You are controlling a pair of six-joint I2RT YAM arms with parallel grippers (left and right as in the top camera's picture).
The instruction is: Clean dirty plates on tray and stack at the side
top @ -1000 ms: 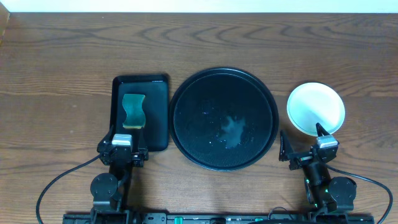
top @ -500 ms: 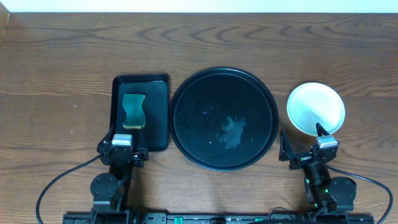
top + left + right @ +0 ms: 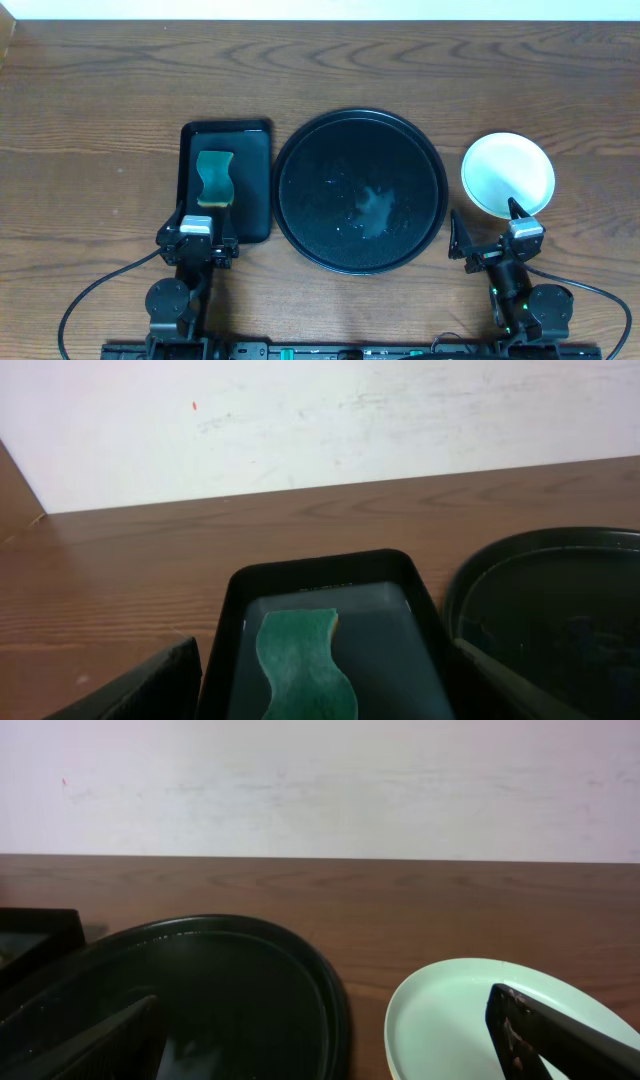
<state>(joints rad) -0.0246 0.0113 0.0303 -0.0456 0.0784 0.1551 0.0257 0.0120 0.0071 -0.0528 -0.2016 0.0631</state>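
Observation:
The large round black tray (image 3: 330, 150) sits mid-table with no plates on it, only wet streaks and droplets; it also shows in the left wrist view (image 3: 560, 610) and the right wrist view (image 3: 220, 990). A pale mint-white plate (image 3: 507, 172) lies on the table right of the tray, also in the right wrist view (image 3: 450, 1020). I cannot tell whether other plates lie under it; no pale yellow plate shows. My left gripper (image 3: 204, 214) is open and empty at the near end of the small tray. My right gripper (image 3: 487, 228) is open and empty, one finger over the plate's near edge.
A smaller rectangular black tray (image 3: 255, 190) stands left of the round tray and holds a green wavy sponge (image 3: 214, 178), also seen in the left wrist view (image 3: 300, 660). The far table edge meets a white wall.

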